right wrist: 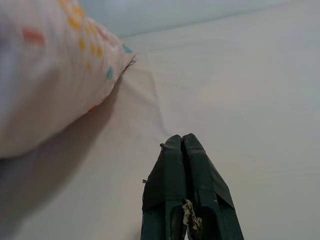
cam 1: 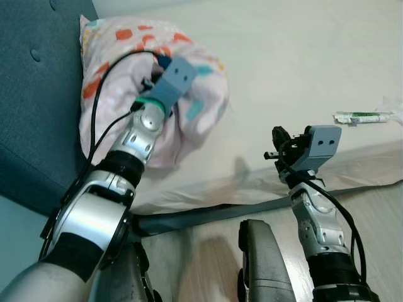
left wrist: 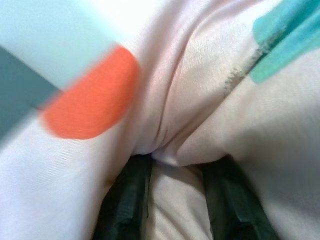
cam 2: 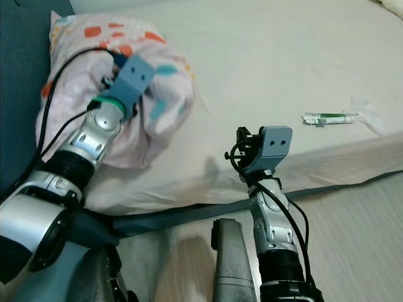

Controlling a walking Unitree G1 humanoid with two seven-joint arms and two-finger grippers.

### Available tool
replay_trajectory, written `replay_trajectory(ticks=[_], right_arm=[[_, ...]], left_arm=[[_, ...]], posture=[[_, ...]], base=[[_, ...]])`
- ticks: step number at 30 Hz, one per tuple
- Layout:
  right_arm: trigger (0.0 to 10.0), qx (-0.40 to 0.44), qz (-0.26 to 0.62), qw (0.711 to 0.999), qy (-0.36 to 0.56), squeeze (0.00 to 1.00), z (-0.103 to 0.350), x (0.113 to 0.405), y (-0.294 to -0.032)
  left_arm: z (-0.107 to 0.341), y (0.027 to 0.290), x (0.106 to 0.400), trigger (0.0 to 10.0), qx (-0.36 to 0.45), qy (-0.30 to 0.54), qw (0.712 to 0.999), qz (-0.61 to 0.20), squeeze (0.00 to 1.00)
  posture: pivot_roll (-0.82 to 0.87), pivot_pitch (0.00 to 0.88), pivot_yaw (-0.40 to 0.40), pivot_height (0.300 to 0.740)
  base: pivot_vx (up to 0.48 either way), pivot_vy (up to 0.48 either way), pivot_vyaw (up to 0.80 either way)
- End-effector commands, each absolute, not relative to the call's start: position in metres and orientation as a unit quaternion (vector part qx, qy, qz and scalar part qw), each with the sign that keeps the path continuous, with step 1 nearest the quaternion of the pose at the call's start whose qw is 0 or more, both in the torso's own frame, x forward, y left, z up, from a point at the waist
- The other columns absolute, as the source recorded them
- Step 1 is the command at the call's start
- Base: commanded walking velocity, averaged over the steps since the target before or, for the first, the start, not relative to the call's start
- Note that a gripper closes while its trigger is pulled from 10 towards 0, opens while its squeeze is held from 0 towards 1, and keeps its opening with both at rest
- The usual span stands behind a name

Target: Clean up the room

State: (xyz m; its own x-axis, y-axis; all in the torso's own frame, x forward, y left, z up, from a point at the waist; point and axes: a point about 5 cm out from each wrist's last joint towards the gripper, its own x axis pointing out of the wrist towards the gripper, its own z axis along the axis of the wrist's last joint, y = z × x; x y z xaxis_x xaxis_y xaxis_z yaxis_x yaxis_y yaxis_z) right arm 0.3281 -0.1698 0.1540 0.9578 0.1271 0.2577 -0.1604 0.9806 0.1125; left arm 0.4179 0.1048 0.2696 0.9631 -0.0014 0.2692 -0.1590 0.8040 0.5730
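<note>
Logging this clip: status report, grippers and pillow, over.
Left gripper shut on pillow, pinching a fold of fabric by the headboard. Right gripper shut, empty, above the sheet. Tube lies on bed, clear of both.

pillow (cam 1: 189, 82) left, tube (cam 1: 362, 117) right, bed (cam 1: 283, 75) between

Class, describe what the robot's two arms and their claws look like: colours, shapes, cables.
Both arms are silver metal with black joint bands and loose black cables. Each wrist carries a blue-grey boxy housing. The left arm has a green ring at the wrist. The right claw has two long black tapered fingers.
</note>
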Motion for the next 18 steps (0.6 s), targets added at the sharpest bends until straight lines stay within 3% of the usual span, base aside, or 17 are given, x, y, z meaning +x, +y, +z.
replay_trajectory(ticks=[1,3,5,10,14,18], right_arm=[[10.0,0.073,0.073,0.988,-0.117,0.00,0.150,0.326,-0.167],[10.0,0.073,0.071,0.988,-0.117,0.00,0.150,0.326,-0.167],[10.0,0.074,0.069,0.988,-0.116,0.00,0.149,0.325,-0.168],[10.0,0.075,0.066,0.988,-0.114,0.00,0.148,0.323,-0.169],[10.0,0.076,0.064,0.989,-0.111,0.00,0.146,0.323,-0.169],[10.0,0.076,0.065,0.989,-0.110,0.00,0.146,0.323,-0.169]], left_arm=[[0.307,0.104,0.416,10.0,0.299,-0.214,0.925,0.095,0.00],[0.304,0.097,0.415,10.0,0.311,-0.216,0.922,0.074,0.00],[0.269,0.087,0.415,10.0,0.342,-0.165,0.925,0.000,0.00],[0.213,0.089,0.410,10.0,0.390,-0.079,0.914,-0.076,0.00],[0.132,0.121,0.388,10.0,0.420,0.059,0.894,-0.142,0.00],[0.117,0.137,0.382,10.0,0.403,0.091,0.901,-0.132,0.00]], posture=[[-0.16,0.137,0.125,0.531],[-0.16,0.137,0.127,0.531],[-0.16,0.140,0.130,0.531],[-0.16,0.142,0.131,0.531],[-0.15,0.146,0.132,0.531],[-0.14,0.147,0.129,0.531]], base=[[0.000,0.000,0.00],[0.000,0.000,0.00],[0.000,0.000,0.00],[0.000,0.000,0.00],[0.000,0.000,0.00],[0.000,0.000,0.00]])
